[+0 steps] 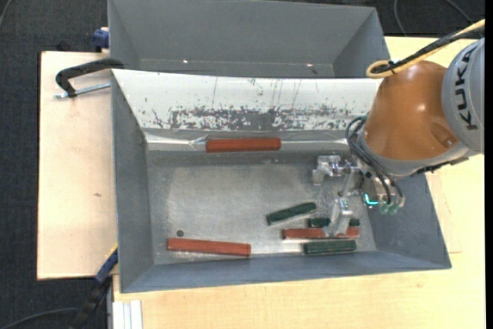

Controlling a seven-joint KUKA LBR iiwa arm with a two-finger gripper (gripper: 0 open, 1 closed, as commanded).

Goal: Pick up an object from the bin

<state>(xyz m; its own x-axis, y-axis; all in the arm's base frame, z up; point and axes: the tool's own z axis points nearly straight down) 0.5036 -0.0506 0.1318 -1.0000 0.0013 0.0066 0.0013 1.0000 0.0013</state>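
The gripper (341,218) is down in the lower right of the grey bin (231,38), under the arm's orange cover (408,115). Its tip sits over the right end of a red bar (304,233) lying flat on the floor. Just below that bar lies a dark green bar (330,246); a tilted dark green bar (291,213) lies just to the left. Whether the gripper is clenched or released, I cannot tell. Two other red bars lie well apart, one at the back wall (243,143) and one at lower left (209,246).
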